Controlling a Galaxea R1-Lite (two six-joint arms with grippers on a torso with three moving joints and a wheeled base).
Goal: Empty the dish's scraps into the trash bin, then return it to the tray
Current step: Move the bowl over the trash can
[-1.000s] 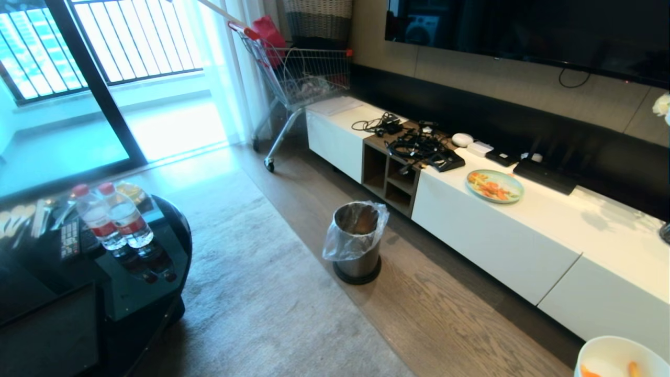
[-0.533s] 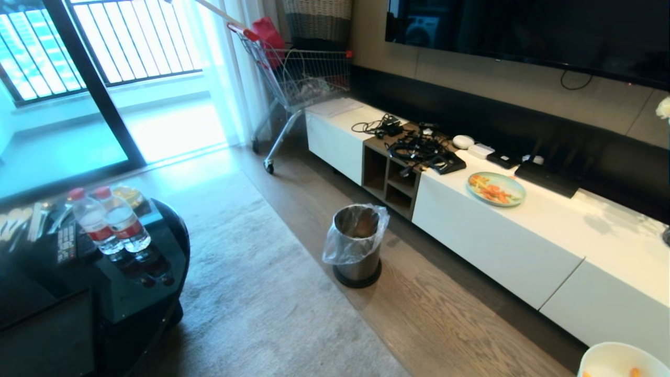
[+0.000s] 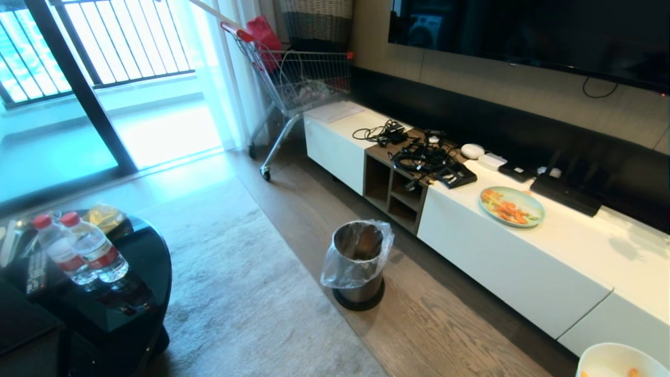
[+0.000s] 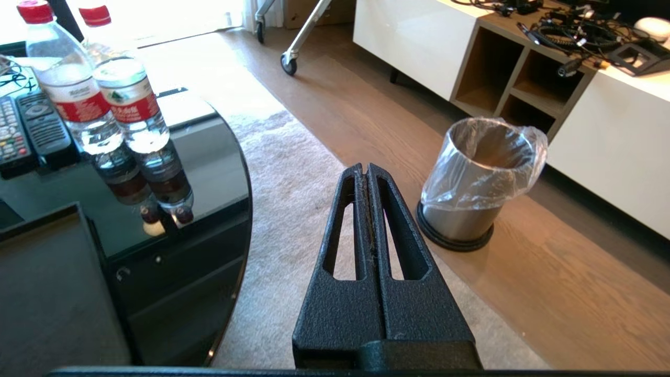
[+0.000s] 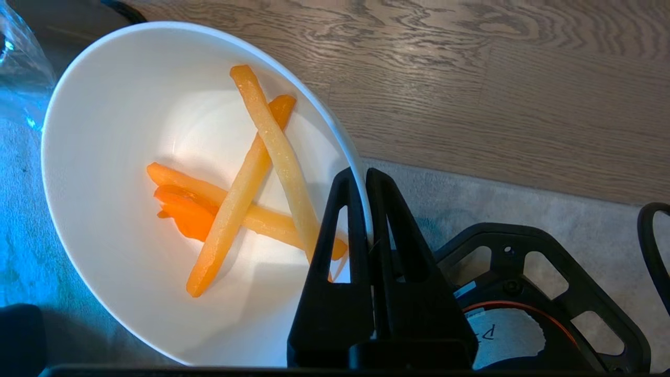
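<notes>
Right gripper (image 5: 366, 175): pinching bowl (image 5: 131, 173) rim, scraps (image 5: 246, 188) loose inside.
Left gripper (image 4: 365, 168): pressed together, idle.
Risk: single-edge grip slips; scraps spill short of bin (image 3: 359, 260).

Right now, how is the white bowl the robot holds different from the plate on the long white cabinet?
The white bowl is deep and plain white; the plate is flat and pale teal. The bowl is pinched at its rim by the right gripper and hangs over the floor; the plate rests on the cabinet, untouched. The bowl holds a few sticks; the plate carries a wider spread. Both hold orange and yellow food.
</notes>
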